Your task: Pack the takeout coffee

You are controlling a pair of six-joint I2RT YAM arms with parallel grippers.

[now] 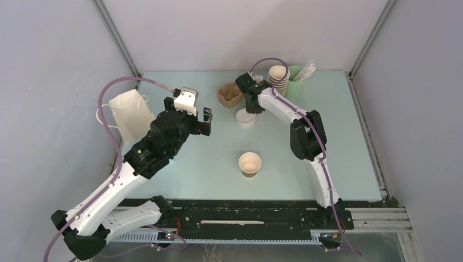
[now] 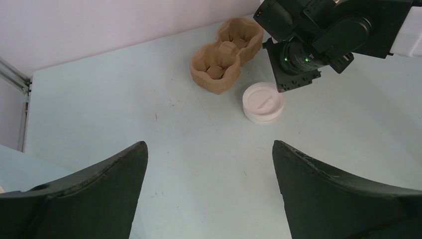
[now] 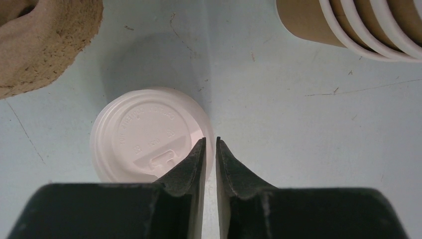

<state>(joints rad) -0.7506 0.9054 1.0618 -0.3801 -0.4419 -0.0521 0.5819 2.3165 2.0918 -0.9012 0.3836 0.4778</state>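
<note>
Pinching what seems to be the rim of the white lid [image 3: 144,132], the right gripper [image 3: 210,142] has its jaws narrowed to a slit. The left gripper [image 2: 209,149] hangs wide and empty. The paper cup [image 1: 250,164] stands uncapped, well apart from both grippers, toward the arm bases. Capping it and seating it in the pulp carrier [image 1: 230,94], just beside the right gripper, both appear still to do.

I'm looking down from high at the near side, taking in the whole bench [image 1: 306,164]. My left wrist camera is viewing the white lid [image 2: 263,102] from a distance; my right wrist camera is hanging close above that same lid.
</note>
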